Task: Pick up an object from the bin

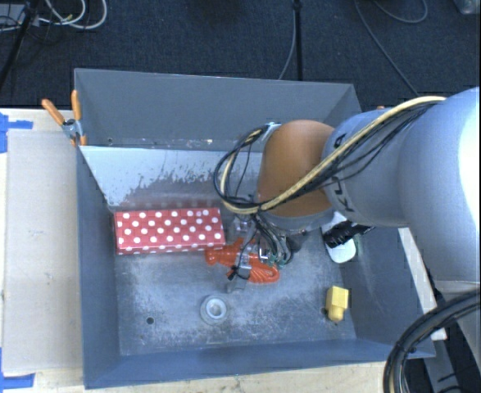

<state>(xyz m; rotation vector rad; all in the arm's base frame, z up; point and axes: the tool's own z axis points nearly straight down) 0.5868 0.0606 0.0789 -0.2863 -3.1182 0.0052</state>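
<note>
My gripper is low in the middle of the bin, right over an orange-red clamp-like tool whose handle sticks out to the left. Its fingers reach down onto the tool. A red box with white dots lies flat just left of the gripper, along the back of the floor. A small clear round cap sits on the floor below the gripper.
A small yellow block lies at the front right. A white object shows at the right, partly under the arm. The arm with its orange cover and cables hides the bin's right middle.
</note>
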